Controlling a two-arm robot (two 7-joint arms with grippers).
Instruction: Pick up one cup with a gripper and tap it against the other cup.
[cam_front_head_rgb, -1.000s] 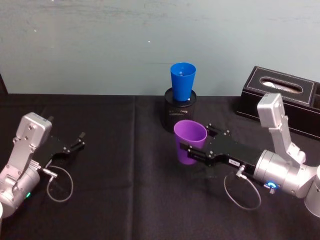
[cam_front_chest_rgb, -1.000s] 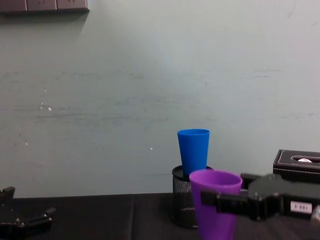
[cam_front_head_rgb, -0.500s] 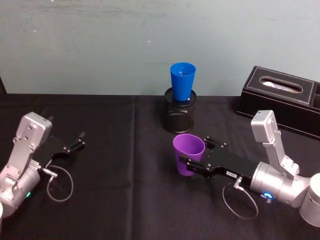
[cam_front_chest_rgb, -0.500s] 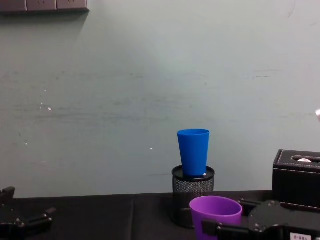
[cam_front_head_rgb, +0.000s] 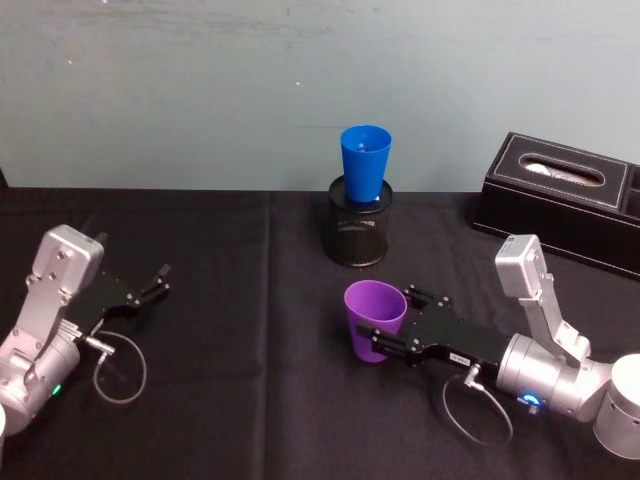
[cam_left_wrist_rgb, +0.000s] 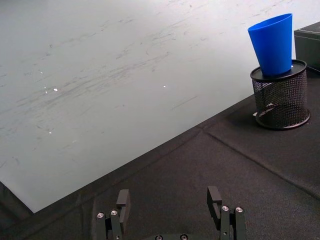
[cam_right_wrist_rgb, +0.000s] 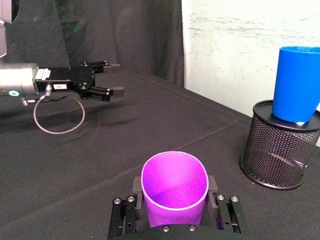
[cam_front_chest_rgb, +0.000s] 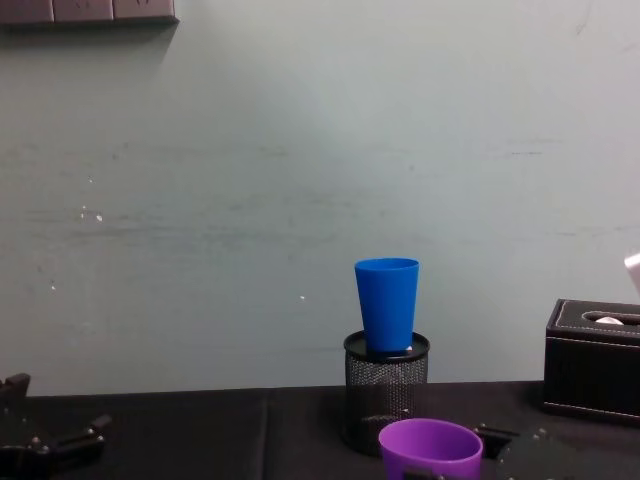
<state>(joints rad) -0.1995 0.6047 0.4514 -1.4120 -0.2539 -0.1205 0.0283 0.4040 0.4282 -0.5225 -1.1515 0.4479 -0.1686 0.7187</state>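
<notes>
While the purple cup (cam_front_head_rgb: 375, 320) stands upright near the middle of the black worktop (cam_front_head_rgb: 250, 400), the right hand (cam_front_head_rgb: 388, 333) holds it from the side, one finger on each side of the cup. In the right wrist view, the purple cup (cam_right_wrist_rgb: 174, 192) sits snug between the two black fingers (cam_right_wrist_rgb: 125, 212), with its open mouth facing up.

Farther back on the worktop, the blue cup (cam_front_head_rgb: 365, 164) stands upright on the flat, closed top of an upturned round black mesh pen holder (cam_front_head_rgb: 359, 230). The blue cup is wholly above the top of the holder. The purple cup is in front of the holder and apart from it, so the two cups do not touch. In the chest view, the purple cup (cam_front_chest_rgb: 430, 450) sits low, in front of the holder (cam_front_chest_rgb: 386, 390) and below the blue cup (cam_front_chest_rgb: 387, 303).

A black tissue box (cam_front_head_rgb: 565, 195) rests at the back right of the worktop.

Over on the left side of the worktop, the left hand (cam_front_head_rgb: 158, 283) rests low and far from both cups. Its fingers (cam_left_wrist_rgb: 122, 200) are spread wide with nothing between them.
</notes>
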